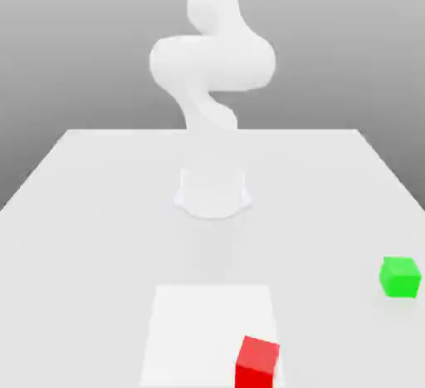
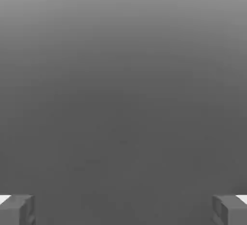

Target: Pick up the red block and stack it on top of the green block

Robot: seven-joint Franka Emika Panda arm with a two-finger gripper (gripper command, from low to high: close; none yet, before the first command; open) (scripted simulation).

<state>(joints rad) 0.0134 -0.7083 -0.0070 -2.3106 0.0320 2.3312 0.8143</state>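
A red block sits on the white table at the front edge of the exterior view, on the right corner of a paler square patch. The green block rests on the table toward the exterior view's right, a little farther back than the red one and apart from it. In the hand view my gripper is open, its two grey fingertips standing wide apart with nothing between them, against a plain grey background.
The white arm rises from its round base at the middle of the table and bends upward past the top of the exterior view. The table's far edge runs behind the base.
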